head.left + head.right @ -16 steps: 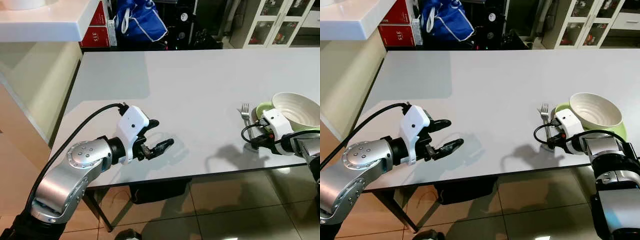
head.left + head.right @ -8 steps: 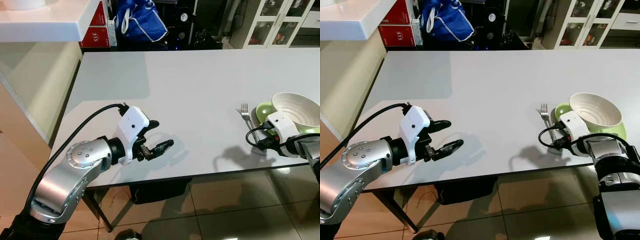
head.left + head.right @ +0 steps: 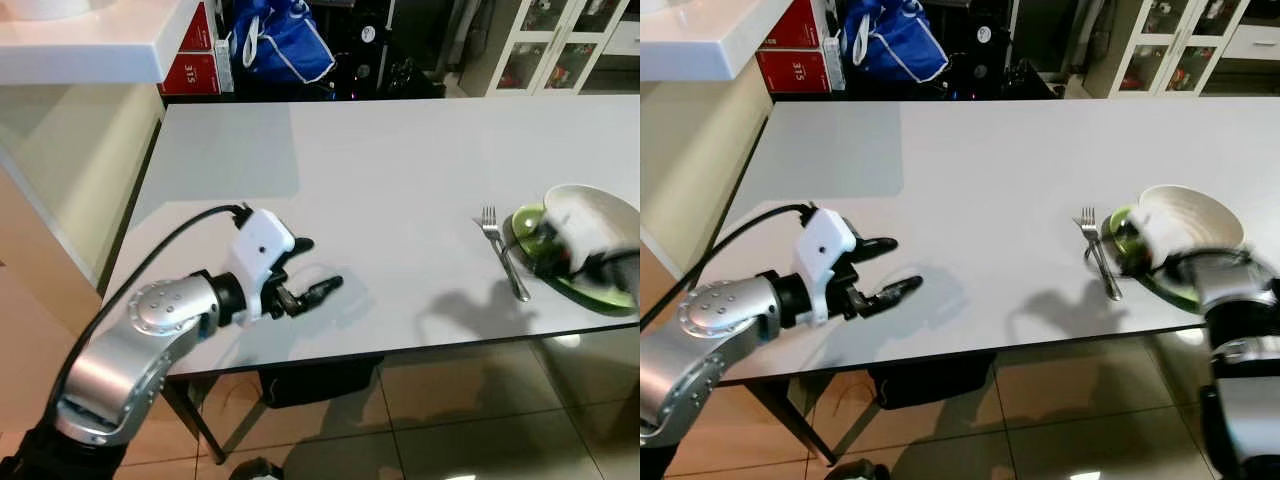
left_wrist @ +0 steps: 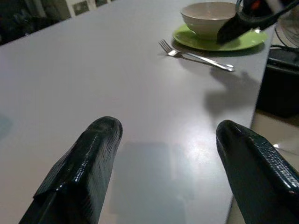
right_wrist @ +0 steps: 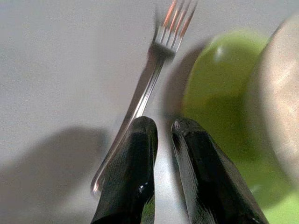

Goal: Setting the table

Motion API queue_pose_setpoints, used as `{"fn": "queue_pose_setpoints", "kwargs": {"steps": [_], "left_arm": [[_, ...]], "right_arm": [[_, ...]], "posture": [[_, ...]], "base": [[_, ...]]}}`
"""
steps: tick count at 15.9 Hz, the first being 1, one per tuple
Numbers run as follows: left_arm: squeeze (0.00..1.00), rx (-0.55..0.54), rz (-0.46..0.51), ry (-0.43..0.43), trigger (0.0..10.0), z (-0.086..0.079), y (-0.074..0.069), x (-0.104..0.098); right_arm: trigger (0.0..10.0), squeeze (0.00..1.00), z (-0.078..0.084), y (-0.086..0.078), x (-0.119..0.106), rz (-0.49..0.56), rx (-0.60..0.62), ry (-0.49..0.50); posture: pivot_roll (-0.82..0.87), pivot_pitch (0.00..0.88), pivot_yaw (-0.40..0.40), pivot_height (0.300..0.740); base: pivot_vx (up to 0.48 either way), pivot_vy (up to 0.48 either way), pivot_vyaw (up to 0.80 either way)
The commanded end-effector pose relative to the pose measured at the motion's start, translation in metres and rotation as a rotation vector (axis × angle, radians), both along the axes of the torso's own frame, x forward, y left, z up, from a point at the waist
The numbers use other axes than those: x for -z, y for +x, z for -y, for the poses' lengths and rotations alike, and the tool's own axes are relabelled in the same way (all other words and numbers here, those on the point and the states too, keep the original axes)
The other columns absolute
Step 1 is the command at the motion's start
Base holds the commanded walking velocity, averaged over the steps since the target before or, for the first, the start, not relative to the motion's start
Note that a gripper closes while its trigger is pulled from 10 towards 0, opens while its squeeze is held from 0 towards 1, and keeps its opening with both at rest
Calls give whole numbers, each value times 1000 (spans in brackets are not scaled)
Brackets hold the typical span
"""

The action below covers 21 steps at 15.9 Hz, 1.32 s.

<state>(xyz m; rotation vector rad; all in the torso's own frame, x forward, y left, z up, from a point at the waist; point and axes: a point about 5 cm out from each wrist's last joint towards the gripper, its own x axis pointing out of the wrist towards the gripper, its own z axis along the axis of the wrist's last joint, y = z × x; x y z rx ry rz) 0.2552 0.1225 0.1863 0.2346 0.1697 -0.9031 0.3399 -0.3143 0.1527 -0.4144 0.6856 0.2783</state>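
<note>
From the left eye I see my right arm has pulled back since a second ago: its white wrist no longer sits over the fork (image 3: 503, 253), which now lies bare on the grey tabletop (image 3: 400, 180), just beside the green plate (image 3: 527, 222) that carries the white bowl (image 3: 600, 212). The right arm is a blur over the plate and bowl. My left pincer (image 3: 306, 268) hovers low over the near edge of the tabletop, about where it was, fingers spread and holding nothing. Beyond the far edge stand red boxes (image 3: 193, 55) and a blue bag (image 3: 281, 40); a white counter (image 3: 90, 40) juts in at the far left.

The right eye gives the same layout: fork (image 3: 1099, 254) free, plate (image 3: 1122, 225) and bowl (image 3: 1196, 215) at the near right corner, a glass cabinet (image 3: 1180, 45) behind.

The left wrist camera looks across open tabletop (image 4: 93, 70) between its two parted fingers (image 4: 88, 163) toward the fork (image 4: 196, 55), plate (image 4: 205, 42) and bowl (image 4: 210, 16), well apart from it.

The right wrist camera shows the right pincer (image 5: 162, 135) nearly closed, empty, its fingertips just above the fork's handle (image 5: 135, 107) and beside the plate (image 5: 219, 88). I cannot tell whether they touch the handle.
</note>
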Motion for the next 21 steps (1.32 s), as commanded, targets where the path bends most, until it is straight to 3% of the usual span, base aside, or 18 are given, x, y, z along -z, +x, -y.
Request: {"fn": "queue_pose_setpoints", "kwargs": {"steps": [1,3,5,6,7,9,11,12,15,21], "left_arm": [[0,-5,38,2,10000,-2,3,-9],[0,-32,60,-27,10000,-11,5,-22],[0,-74,86,-90,10000,-14,6,-30],[0,-220,139,-160,10000,-18,10,-37],[0,-309,152,-174,10000,-20,14,-36],[0,-489,218,-141,10000,-16,19,-19],[0,-541,237,-137,10000,-15,21,-12],[0,-567,238,-134,10000,-14,24,-6],[0,-585,235,-118,10000,-15,26,1],[0,-607,263,-115,10000,-17,24,3]], "right_arm": [[10000,0,-1,5,-17,47,-14,11],[10000,0,-23,10,-55,170,-123,58],[10000,0,-37,11,-70,283,-159,131],[10000,0,-54,8,-79,462,-111,258],[10000,0,-63,5,-78,531,-66,313],[10000,0,-96,-17,-43,672,98,411],[10000,0,-109,-28,-25,662,155,449],[10000,0,-126,-41,-13,663,177,480],[10000,0,-139,-57,-5,641,199,501],[10000,0,-155,-60,2,605,200,487]], "posture": [[69,0,-17,740],[75,0,-28,740],[71,0,-43,740],[81,0,-62,740],[81,0,-62,740],[65,0,-22,740],[56,0,-1,740],[35,0,19,740],[16,0,20,740],[35,0,-7,740]], "base": [[0,0,0],[0,0,0],[0,0,0],[0,0,0],[0,0,0],[0,0,0],[0,0,0],[0,0,0],[-165,0,0],[-169,0,0]]}}
